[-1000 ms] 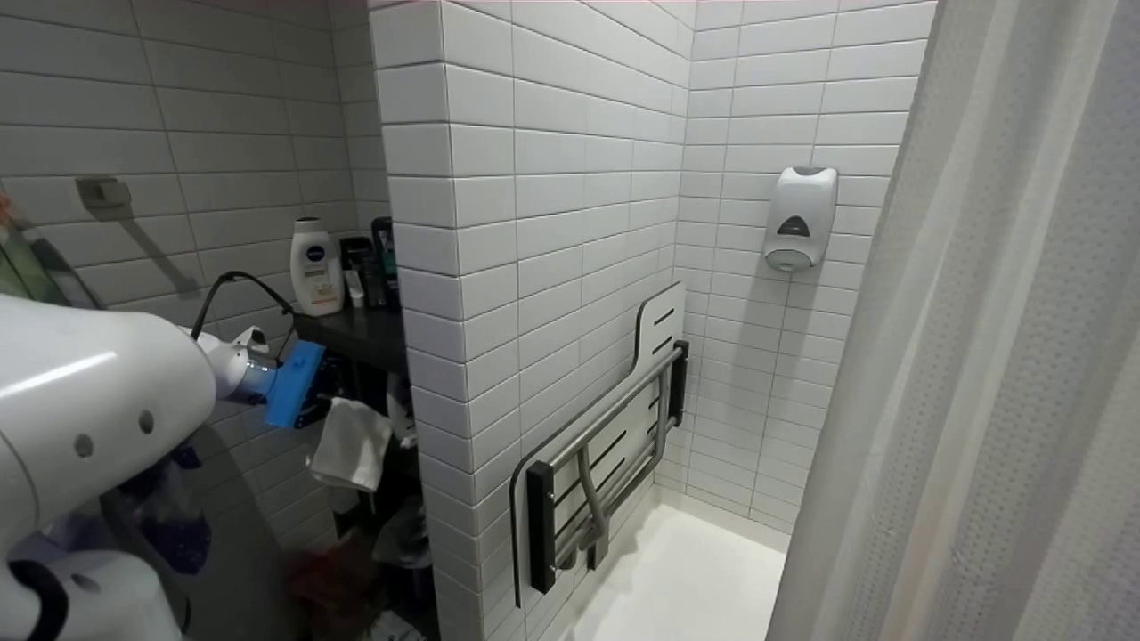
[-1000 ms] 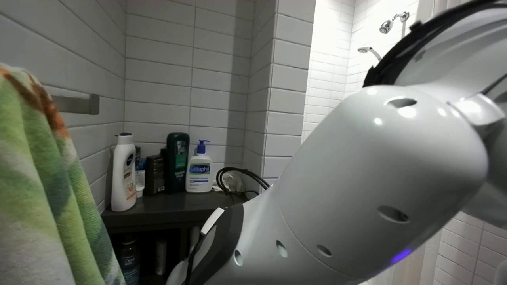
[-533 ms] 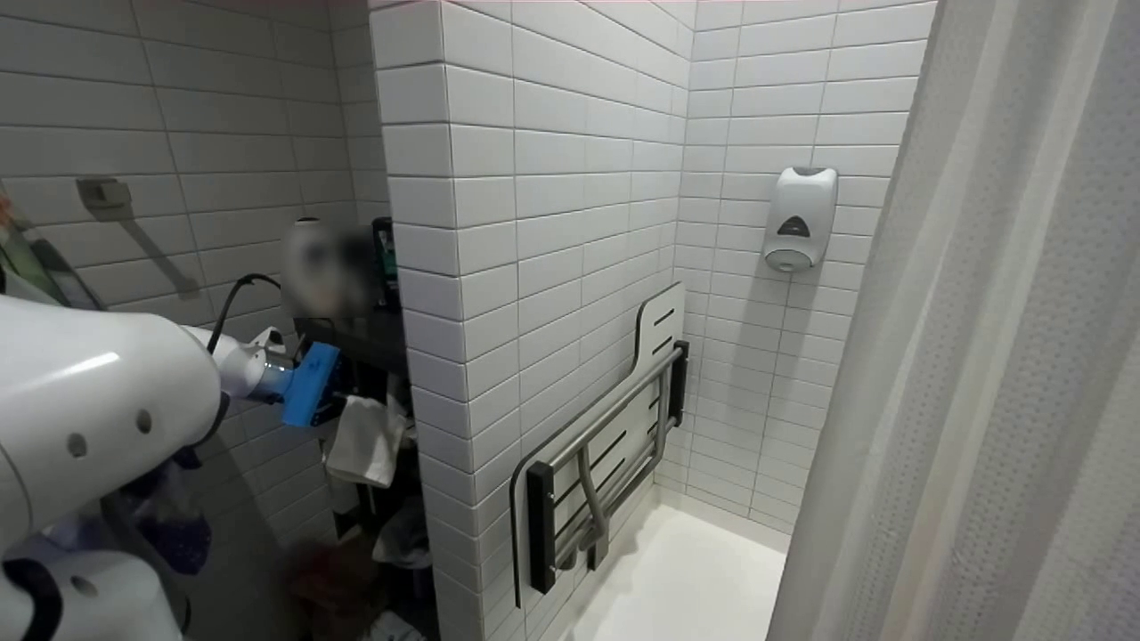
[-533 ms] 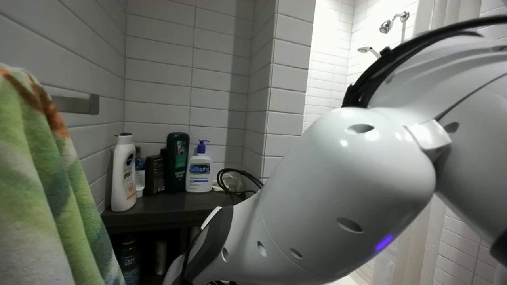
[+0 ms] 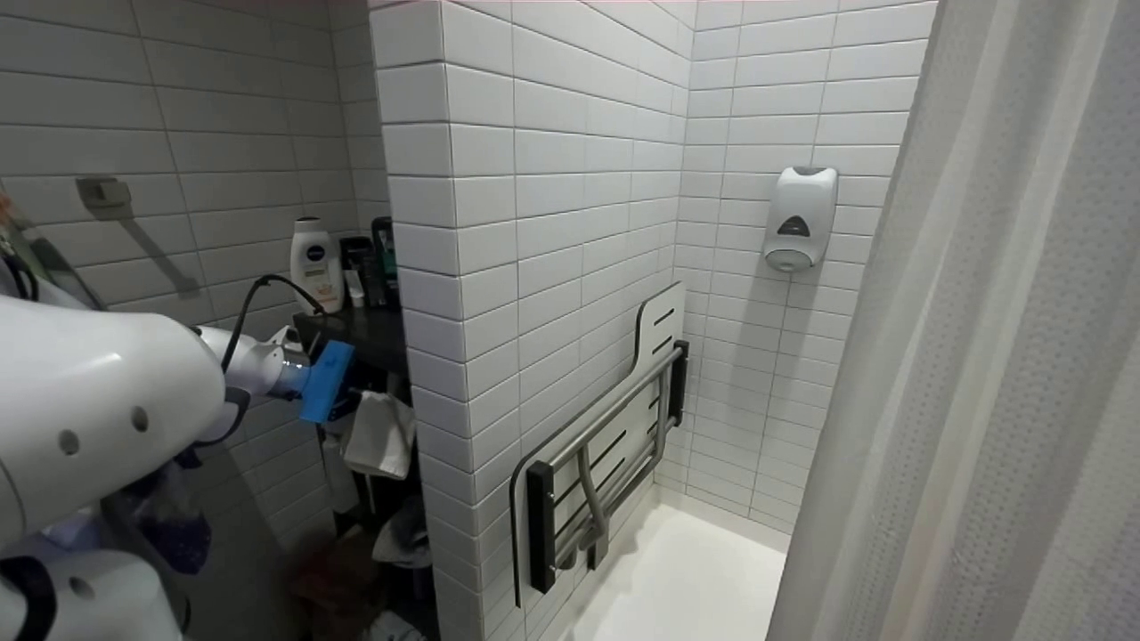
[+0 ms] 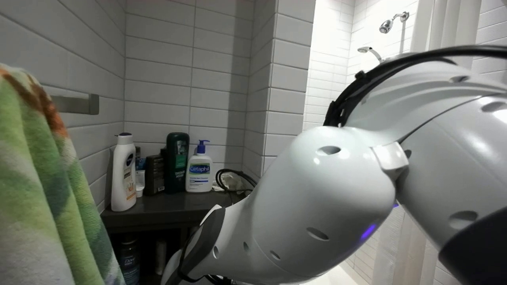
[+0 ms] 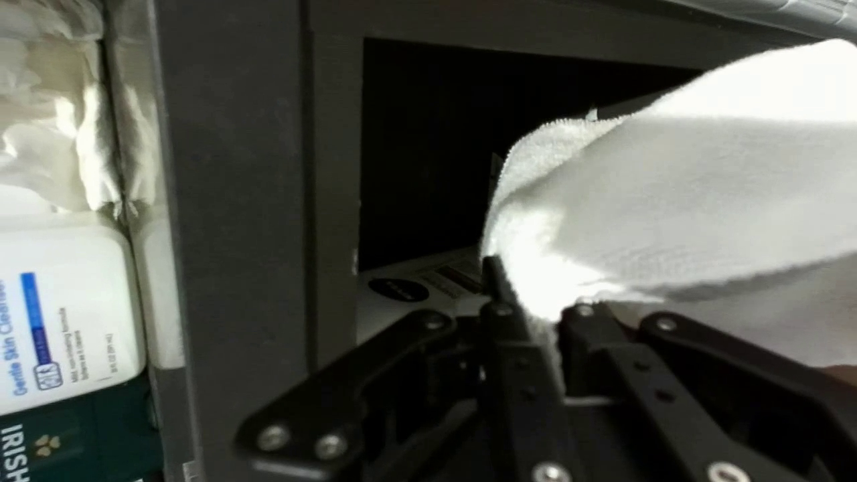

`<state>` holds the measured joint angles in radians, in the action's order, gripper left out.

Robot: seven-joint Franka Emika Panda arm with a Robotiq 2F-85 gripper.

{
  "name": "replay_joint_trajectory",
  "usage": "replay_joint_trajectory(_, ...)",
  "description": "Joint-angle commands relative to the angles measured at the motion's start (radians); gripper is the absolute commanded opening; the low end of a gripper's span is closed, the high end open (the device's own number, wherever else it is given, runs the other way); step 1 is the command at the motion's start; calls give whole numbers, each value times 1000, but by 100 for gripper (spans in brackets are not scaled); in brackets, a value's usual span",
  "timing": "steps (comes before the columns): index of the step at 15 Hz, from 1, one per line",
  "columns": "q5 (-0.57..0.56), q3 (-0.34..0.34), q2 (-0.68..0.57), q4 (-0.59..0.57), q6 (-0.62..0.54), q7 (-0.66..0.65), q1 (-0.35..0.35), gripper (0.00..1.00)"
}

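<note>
From the left in the wrist view we see a bottle on the shelf, then our gripper, its fingers narrow and pinching the cloth, which hangs in front of the shelf. We judge the gripping done; letting go is not yet begun.

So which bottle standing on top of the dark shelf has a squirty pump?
The white rectangular plastic bottle labelled Cetaphil, next to the tall dark green bottle. It has a blue pump; no other bottle up there shows one.
</note>
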<state>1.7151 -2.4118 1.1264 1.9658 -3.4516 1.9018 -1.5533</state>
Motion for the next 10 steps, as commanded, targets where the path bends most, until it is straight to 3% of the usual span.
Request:
replay_joint_trajectory(1, 27, 26, 44, -55, -8, 38, -10, 2)
replay_joint_trajectory(10, 35, 31, 73, -88, -8, 61, -63, 2)
